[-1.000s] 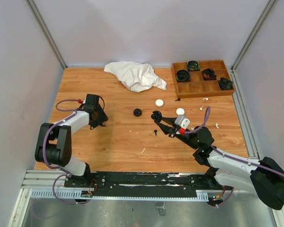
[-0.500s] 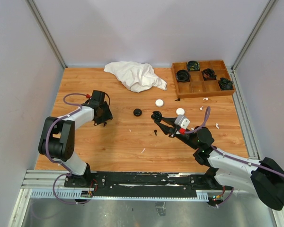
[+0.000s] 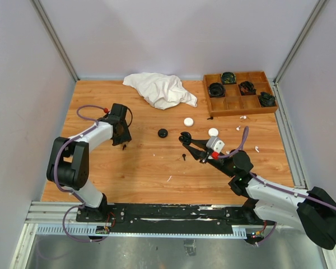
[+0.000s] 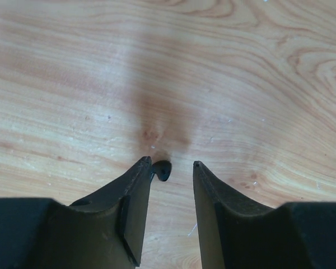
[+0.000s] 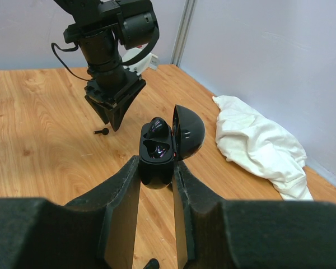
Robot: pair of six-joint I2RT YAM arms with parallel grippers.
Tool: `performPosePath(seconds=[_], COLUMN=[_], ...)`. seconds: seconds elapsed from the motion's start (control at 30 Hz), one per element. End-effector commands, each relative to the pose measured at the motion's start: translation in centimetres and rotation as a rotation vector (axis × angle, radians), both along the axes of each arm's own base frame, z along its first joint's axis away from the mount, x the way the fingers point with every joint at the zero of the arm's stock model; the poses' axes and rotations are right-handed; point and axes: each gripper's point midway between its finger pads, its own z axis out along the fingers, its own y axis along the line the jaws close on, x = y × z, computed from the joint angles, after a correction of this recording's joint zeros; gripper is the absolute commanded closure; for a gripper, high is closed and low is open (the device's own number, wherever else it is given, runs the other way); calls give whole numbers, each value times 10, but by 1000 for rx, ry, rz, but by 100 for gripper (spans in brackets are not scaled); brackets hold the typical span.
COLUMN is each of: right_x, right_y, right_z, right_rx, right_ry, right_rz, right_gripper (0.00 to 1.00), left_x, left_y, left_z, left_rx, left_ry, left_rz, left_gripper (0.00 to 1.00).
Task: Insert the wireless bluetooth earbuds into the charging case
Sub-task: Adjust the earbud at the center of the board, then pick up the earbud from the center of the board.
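While the right pincer [image 5: 155, 165] clamps the black case [image 5: 155, 154] aloft, lid open, apparently to receive it, the left pincer [image 4: 171, 162] straddles a black earbud [image 4: 163, 170] on the counter [image 4: 241, 67], fingers apart, with a few small things between the arms and the edges well away.

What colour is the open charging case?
The charging case is black, clearest in the right wrist view.

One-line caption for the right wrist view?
Right pincer grips the open black charging case; beyond, left pincer hovers over a black earbud.
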Motion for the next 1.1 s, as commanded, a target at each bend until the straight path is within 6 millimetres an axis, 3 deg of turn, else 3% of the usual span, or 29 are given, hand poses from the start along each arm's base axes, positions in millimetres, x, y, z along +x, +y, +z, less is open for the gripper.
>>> performPosePath(seconds=[0.0,0.27,0.43,0.73,1.07], right_x=[-6,-5,-5,-5,-6], right_y=[1,2,1,2,2], right_z=[12,12,13,13,13], right_rx=[29,28,28,29,25], right_ry=[-33,-30,-33,-32,-38], right_rz=[9,10,8,9,12], right_gripper=[99,99,99,99,99], left_x=[5,-2,-6,-13,-21], left_y=[-2,3,1,-2,-8], left_z=[-1,-11,-18,-28,-11], left_rx=[54,101,106,119,86], left_ry=[29,87,125,180,126], left_rz=[-34,-44,-70,-104,-92], left_gripper=[59,61,69,74,81])
